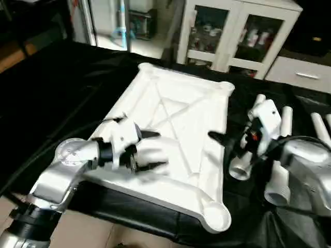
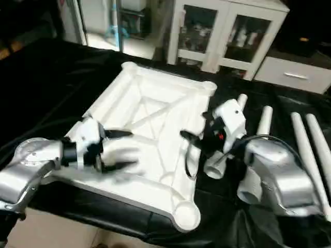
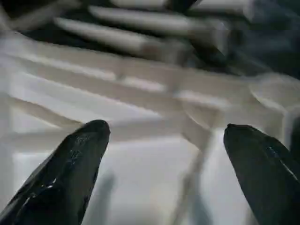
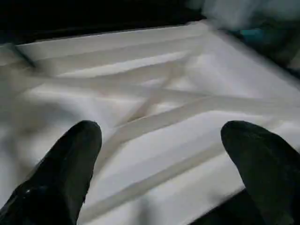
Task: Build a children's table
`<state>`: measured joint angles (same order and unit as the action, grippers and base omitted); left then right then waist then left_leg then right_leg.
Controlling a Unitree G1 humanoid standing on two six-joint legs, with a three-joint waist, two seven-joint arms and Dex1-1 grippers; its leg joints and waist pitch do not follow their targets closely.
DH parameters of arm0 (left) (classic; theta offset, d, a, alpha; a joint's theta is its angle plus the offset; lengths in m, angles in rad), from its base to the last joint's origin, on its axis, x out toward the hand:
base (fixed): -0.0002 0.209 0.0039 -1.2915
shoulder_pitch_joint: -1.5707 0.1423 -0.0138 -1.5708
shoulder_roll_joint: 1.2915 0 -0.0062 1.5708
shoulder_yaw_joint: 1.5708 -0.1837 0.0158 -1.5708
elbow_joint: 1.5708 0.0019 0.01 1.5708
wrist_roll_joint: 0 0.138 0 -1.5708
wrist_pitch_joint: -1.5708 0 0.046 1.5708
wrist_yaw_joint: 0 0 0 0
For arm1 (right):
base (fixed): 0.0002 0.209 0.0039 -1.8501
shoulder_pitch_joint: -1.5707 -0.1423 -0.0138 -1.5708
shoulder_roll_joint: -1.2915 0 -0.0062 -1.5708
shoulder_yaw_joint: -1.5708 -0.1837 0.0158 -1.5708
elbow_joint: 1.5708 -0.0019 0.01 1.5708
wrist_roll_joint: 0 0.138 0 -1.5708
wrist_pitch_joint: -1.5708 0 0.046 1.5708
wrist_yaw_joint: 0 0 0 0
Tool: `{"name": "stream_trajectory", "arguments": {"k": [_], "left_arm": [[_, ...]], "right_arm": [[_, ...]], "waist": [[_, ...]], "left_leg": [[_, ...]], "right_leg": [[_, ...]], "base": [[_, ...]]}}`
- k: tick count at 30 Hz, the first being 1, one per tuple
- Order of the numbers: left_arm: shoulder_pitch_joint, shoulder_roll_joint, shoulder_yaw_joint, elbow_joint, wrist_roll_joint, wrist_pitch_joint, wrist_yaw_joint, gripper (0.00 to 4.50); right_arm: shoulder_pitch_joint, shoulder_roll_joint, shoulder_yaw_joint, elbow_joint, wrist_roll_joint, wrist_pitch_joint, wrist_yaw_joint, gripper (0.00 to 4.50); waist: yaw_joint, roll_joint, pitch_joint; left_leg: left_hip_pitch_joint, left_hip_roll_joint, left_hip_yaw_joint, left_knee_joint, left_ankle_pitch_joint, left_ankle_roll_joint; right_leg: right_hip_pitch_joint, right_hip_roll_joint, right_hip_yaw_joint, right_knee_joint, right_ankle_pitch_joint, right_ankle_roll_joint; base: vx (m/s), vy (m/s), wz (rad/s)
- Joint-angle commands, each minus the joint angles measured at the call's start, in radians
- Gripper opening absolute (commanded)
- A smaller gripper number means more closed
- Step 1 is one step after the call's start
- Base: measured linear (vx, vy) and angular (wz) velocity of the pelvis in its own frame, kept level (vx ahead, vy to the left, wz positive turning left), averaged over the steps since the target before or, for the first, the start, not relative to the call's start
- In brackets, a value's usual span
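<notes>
Tabletop (image 1: 181,119), ribbed underside up: beneath both spread, empty finger pairs, left gripper (image 1: 152,150), right gripper (image 4: 159,154). Head views add legs (image 2: 305,144) beside right fingers.

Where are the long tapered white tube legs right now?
In the head views, the white tube legs lie loose on the black cloth, right of the upturned white ribbed tabletop, behind the right gripper.

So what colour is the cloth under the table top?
Black cloth, best seen in the left eye view.

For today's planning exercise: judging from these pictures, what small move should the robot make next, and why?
Probably swing the right gripper toward the nearest leg and close on it. Both grippers are open and empty, the table top lies ribbed side up, and its corner sockets hold no legs yet.
</notes>
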<state>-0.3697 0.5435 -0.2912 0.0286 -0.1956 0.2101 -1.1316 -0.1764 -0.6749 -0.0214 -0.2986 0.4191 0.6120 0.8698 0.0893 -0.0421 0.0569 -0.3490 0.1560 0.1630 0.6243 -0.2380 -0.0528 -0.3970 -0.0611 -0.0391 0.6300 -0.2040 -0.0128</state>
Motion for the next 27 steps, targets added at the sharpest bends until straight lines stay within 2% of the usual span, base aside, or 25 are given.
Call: {"name": "stream_trajectory", "arguments": {"k": [1,2,3,4,5,6,8,9,12,13,16,19,22,23,24,27], "left_arm": [[-0.030,0.013,-0.050,0.040,0.043,-0.025,-0.065,4.46],[-0.051,0.015,-0.086,0.073,0.071,-0.044,-0.096,4.46],[-0.062,0.010,-0.101,0.096,0.088,-0.058,-0.102,4.46],[-0.062,0.010,-0.101,0.096,0.088,-0.058,-0.102,4.46],[-0.079,0.003,-0.119,0.128,0.105,-0.070,-0.112,4.46],[-0.085,0.000,-0.125,0.139,0.109,-0.071,-0.115,4.46],[-0.104,-0.008,-0.142,0.176,0.124,-0.088,-0.121,4.18],[-0.122,-0.016,-0.155,0.214,0.135,-0.107,-0.127,4.07],[-0.149,-0.021,-0.174,0.272,0.167,-0.132,-0.131,3.86],[-0.159,-0.021,-0.181,0.293,0.184,-0.145,-0.124,3.76],[-0.186,-0.027,-0.191,0.362,0.239,-0.188,-0.083,3.65],[-0.199,-0.037,-0.191,0.393,0.240,-0.206,-0.081,3.32],[-0.206,-0.060,-0.177,0.413,0.228,-0.205,-0.067,3.20],[-0.208,-0.066,-0.174,0.421,0.230,-0.213,-0.061,3.20],[-0.208,-0.075,-0.167,0.431,0.224,-0.219,-0.060,2.95],[-0.202,-0.078,-0.171,0.433,0.223,-0.223,-0.073,2.86]], "right_arm": [[0.031,-0.054,-0.013,-0.079,0.053,0.048,0.094,4.50],[0.064,-0.088,-0.007,-0.119,0.062,0.057,0.119,4.50],[0.081,-0.101,-0.006,-0.139,0.069,0.062,0.128,4.50],[0.081,-0.101,-0.006,-0.139,0.069,0.062,0.128,4.50],[0.106,-0.118,-0.005,-0.161,0.076,0.061,0.134,4.50],[0.114,-0.123,-0.004,-0.168,0.075,0.060,0.133,4.50],[0.135,-0.131,-0.007,-0.183,0.076,0.056,0.135,4.50],[0.153,-0.140,-0.013,-0.203,0.084,0.065,0.131,4.50],[0.172,-0.147,-0.019,-0.228,0.092,0.080,0.127,4.50],[0.175,-0.148,-0.018,-0.231,0.088,0.080,0.125,4.50],[0.181,-0.151,-0.017,-0.234,0.077,0.079,0.121,4.50],[0.188,-0.158,-0.019,-0.237,0.082,0.078,0.119,4.50],[0.193,-0.160,-0.017,-0.234,0.080,0.074,0.115,4.50],[0.195,-0.161,-0.017,-0.235,0.081,0.074,0.113,4.50],[0.197,-0.161,-0.012,-0.234,0.078,0.073,0.110,4.50],[0.199,-0.160,-0.007,-0.233,0.077,0.072,0.109,4.50]], "waist": [[0.000,0.012,-0.053],[0.000,0.020,-0.054],[0.000,0.024,-0.053],[0.000,0.024,-0.053],[-0.004,0.039,-0.054],[-0.005,0.032,-0.054],[-0.003,0.030,-0.055],[-0.003,0.035,-0.057],[-0.001,0.037,-0.058],[0.000,0.045,-0.060],[-0.003,0.043,-0.062],[-0.001,0.040,-0.063],[0.000,0.038,-0.064],[0.001,0.039,-0.063],[0.001,0.036,-0.062],[0.002,0.035,-0.060]], "left_leg": [[0.006,0.071,-0.020,-0.087,-0.110,0.054],[0.006,0.073,-0.021,-0.087,-0.115,0.049],[0.007,0.075,-0.019,-0.088,-0.138,0.035],[0.007,0.075,-0.019,-0.088,-0.138,0.035],[0.001,0.076,-0.021,-0.089,-0.136,0.019],[0.006,0.077,-0.018,-0.088,-0.142,0.018],[0.004,0.074,-0.017,-0.085,-0.131,0.020],[0.003,0.073,-0.016,-0.082,-0.118,0.028],[0.001,0.073,-0.017,-0.081,-0.104,0.036],[0.001,0.075,-0.018,-0.081,-0.102,0.035],[0.002,0.074,-0.018,-0.081,-0.116,0.030],[0.001,0.075,-0.018,-0.080,-0.094,0.035],[0.000,0.076,-0.017,-0.079,-0.082,0.041],[0.000,0.077,-0.017,-0.079,-0.084,0.042],[0.000,0.077,-0.017,-0.079,-0.092,0.044],[0.000,0.077,-0.017,-0.081,-0.106,0.041]], "right_leg": [[0.058,-0.086,0.056,-0.072,-0.083,-0.205],[0.056,-0.089,0.057,-0.071,-0.099,-0.207],[0.053,-0.088,0.056,-0.082,-0.158,-0.202],[0.053,-0.088,0.056,-0.082,-0.158,-0.202],[0.056,-0.090,0.054,-0.079,-0.168,-0.211],[0.052,-0.088,0.054,-0.084,-0.176,-0.208],[0.055,-0.087,0.056,-0.082,-0.166,-0.213],[0.054,-0.088,0.055,-0.082,-0.169,-0.214],[0.054,-0.086,0.055,-0.082,-0.173,-0.207],[0.053,-0.087,0.054,-0.080,-0.166,-0.209],[0.053,-0.086,0.052,-0.082,-0.175,-0.206],[0.054,-0.088,0.053,-0.078,-0.131,-0.219],[0.054,-0.090,0.053,-0.075,-0.108,-0.232],[0.055,-0.091,0.052,-0.075,-0.110,-0.235],[0.055,-0.091,0.053,-0.078,-0.125,-0.234],[0.054,-0.093,0.053,-0.082,-0.171,-0.221]], "base": [[0.000,0.000,0.00],[0.000,0.000,0.00],[0.000,0.000,0.00],[0.000,0.000,0.00],[0.000,0.000,0.00],[0.000,0.000,0.00],[0.000,0.000,0.00],[0.000,0.000,0.00],[0.000,0.000,0.00],[0.000,0.000,0.00],[0.000,0.000,0.00],[0.000,0.000,0.00],[0.000,0.000,0.00],[0.000,0.000,0.00],[0.000,0.000,0.00],[0.000,0.000,0.00]]}}
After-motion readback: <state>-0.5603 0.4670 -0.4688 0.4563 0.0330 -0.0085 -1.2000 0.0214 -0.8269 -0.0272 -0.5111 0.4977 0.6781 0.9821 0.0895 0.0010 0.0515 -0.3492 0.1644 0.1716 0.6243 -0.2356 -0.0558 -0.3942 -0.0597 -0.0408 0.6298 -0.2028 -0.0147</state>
